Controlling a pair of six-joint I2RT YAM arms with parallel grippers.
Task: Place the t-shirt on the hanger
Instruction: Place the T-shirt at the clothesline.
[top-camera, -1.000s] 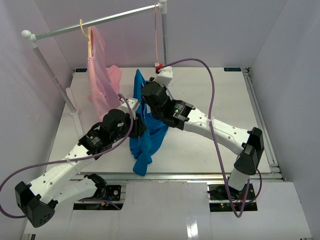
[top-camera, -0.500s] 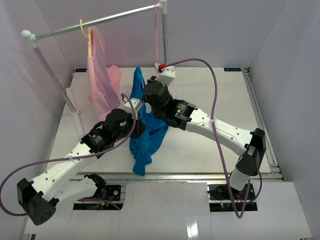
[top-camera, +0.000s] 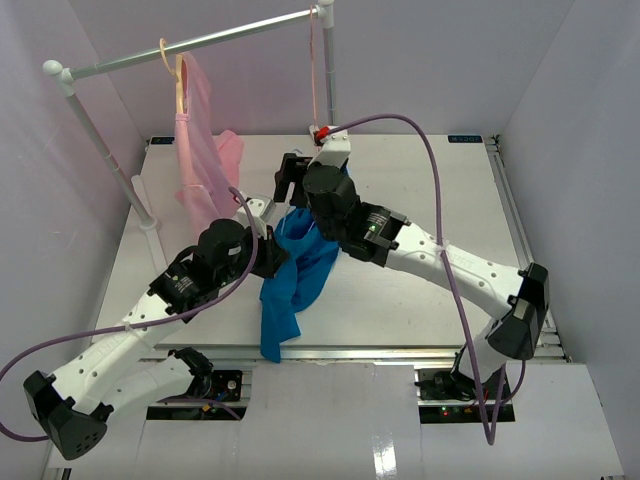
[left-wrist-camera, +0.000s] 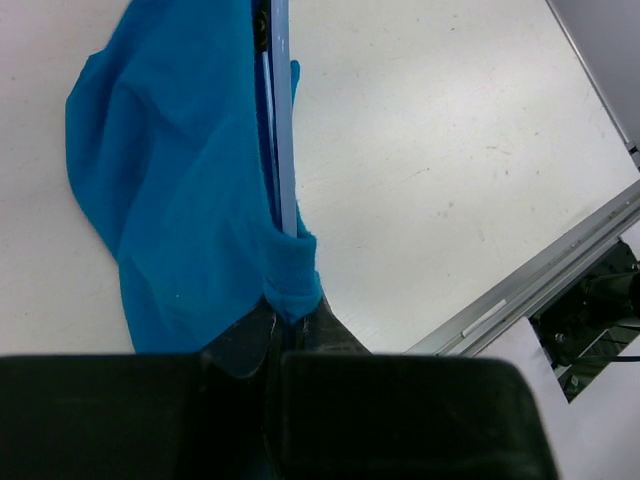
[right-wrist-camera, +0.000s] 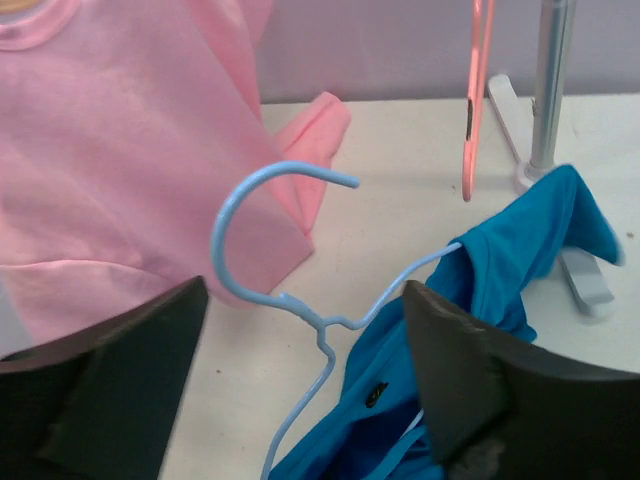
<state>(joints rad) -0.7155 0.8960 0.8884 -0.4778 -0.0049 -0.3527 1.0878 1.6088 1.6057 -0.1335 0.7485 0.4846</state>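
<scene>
The bright blue t-shirt (top-camera: 290, 270) hangs in a long fold from my left gripper (top-camera: 270, 245) down to the table's front edge. In the left wrist view that gripper (left-wrist-camera: 285, 322) is shut on the edge of the t-shirt (left-wrist-camera: 170, 170). The light-blue hanger's straight wire (left-wrist-camera: 281, 130) runs down the cloth into the pinch. My right gripper (top-camera: 290, 183) hovers just behind, above the cloth. In its own view it (right-wrist-camera: 305, 292) stands open, with the hanger's hook and neck (right-wrist-camera: 322, 322) free between the fingers (right-wrist-camera: 470, 380) and the t-shirt (right-wrist-camera: 520, 260) draped below.
A clothes rack (top-camera: 200, 42) spans the back left, its right post (top-camera: 330, 110) standing on the table. A sheer pink garment (top-camera: 205, 150) hangs from it on a cream hanger (top-camera: 180, 80). A thin pink hanger (top-camera: 315, 80) hangs by the post. The metal front rail (left-wrist-camera: 540, 280) lies close.
</scene>
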